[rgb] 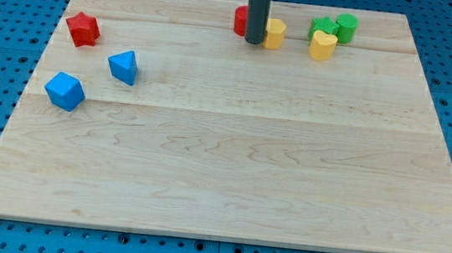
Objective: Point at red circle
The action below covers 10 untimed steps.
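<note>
The task is judged nearly done, as my tip (254,42) is set just beside the half-hidden red circle (240,20) on the bench (230,169); no jaws are fitted.

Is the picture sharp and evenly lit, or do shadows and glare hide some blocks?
Camera view: light is even and soft, with no glare on the wooden board. Blocks cast only faint shadows. Focus is sharp throughout. Only my tip hides anything: its rod covers the right part of the red circle.
</note>
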### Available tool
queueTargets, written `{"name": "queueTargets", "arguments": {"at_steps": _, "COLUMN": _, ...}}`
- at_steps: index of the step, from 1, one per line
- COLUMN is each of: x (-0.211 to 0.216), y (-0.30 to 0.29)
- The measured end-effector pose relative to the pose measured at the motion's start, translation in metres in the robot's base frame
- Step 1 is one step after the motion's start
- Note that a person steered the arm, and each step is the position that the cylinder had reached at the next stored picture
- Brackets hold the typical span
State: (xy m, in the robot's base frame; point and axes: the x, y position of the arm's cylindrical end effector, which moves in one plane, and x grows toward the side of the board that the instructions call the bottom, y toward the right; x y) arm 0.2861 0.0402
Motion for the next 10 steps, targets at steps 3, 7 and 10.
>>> {"name": "queueTargets", "arguments": {"at_steps": 3, "x": -0.059, "y": 0.017}}
{"name": "queueTargets", "arguments": {"at_steps": 7, "x": -0.073, "y": -0.004}}
{"name": "queueTargets", "arguments": {"at_steps": 10, "x": -0.073, "y": -0.006}}
